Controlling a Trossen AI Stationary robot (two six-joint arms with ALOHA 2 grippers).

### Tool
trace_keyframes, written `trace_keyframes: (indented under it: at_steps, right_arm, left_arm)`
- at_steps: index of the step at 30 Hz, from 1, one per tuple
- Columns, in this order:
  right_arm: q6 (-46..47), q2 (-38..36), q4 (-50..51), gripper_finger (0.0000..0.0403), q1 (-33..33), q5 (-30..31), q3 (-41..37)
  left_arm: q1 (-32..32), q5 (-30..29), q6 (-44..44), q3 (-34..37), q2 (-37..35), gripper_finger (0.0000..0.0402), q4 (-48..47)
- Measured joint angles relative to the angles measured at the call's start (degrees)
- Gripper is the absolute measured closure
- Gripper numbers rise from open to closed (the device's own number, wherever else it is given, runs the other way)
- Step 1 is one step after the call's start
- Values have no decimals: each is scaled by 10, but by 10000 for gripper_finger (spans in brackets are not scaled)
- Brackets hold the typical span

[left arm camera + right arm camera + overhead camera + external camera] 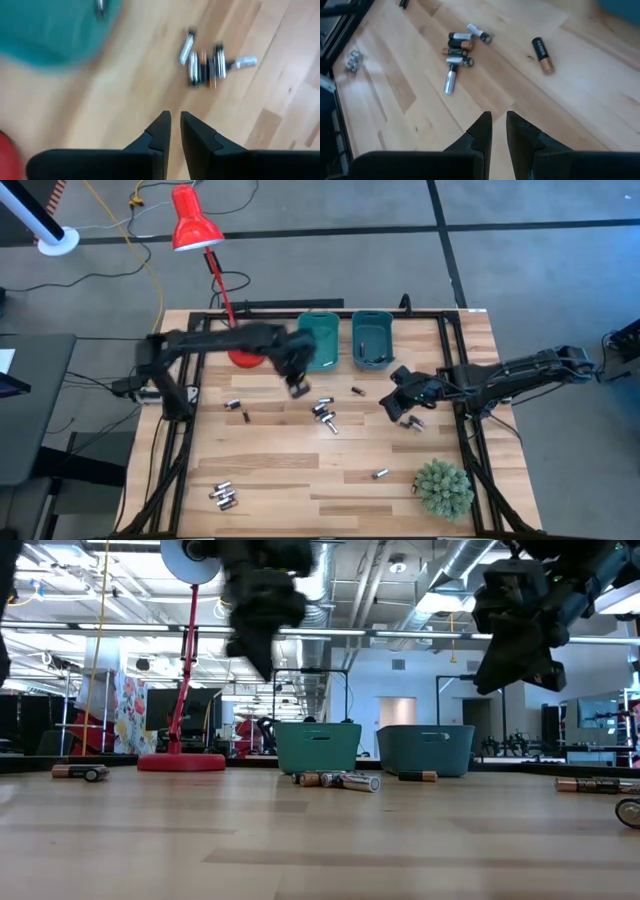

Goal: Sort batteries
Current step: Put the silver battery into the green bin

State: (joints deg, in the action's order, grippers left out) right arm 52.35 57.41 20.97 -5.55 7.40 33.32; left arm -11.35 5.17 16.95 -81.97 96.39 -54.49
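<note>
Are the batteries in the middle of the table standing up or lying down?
Lying down. The batteries rest flat on their sides on the table.

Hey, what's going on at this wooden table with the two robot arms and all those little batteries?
Two dark robot arms are sorting small cylindrical batteries scattered across the wooden table. The left gripper hangs above the table, just in front of the left teal plastic bin, its fingers nearly together with nothing between them. The right gripper hovers near the right teal plastic bin, also empty. Most batteries lie loose on the wood.
</note>
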Motion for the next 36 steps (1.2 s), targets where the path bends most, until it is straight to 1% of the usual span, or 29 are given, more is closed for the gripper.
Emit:
trace_keyframes:
  at_steps: [2, 4, 6, 8, 10, 15, 20, 25, 29, 31, 36]
  right_arm:
    - [-4, 0, 0, 328, -7, 0, 0]
    - [-6, 0, 0, 328, -12, -1, 0]
    - [-17, 0, -1, 328, -15, -1, 0]
    - [-19, 0, -1, 328, -15, -1, 0]
    - [-19, 0, -1, 328, -12, -1, 0]
    - [-19, 0, -2, 328, -6, -1, 0]
    - [-18, 0, -3, 328, -7, -1, 0]
    - [-13, 0, -5, 328, -7, -1, 0]
    - [-8, 0, -5, 328, -7, -1, 0]
    - [-7, 0, -5, 328, -7, -1, 0]
    - [1, 0, -5, 328, -7, -1, 0]
  left_arm:
    - [21, -21, 71, 88, -59, 365, 38]
    - [40, -46, 142, 160, -120, 365, 56]
    - [58, -75, 200, 216, -181, 365, 55]
    - [74, -98, 240, 264, -236, 365, 55]
    - [82, -103, 267, 305, -282, 365, 54]
    - [84, -107, 270, 379, -365, 365, 55]
    - [83, -120, 277, 430, -400, 360, 56]
    - [63, -122, 272, 459, -403, 322, 54]
    - [37, -141, 223, 476, -403, 282, 50]
    - [27, -142, 202, 479, -403, 269, 47]
    - [6, -142, 175, 489, -401, 261, 25]
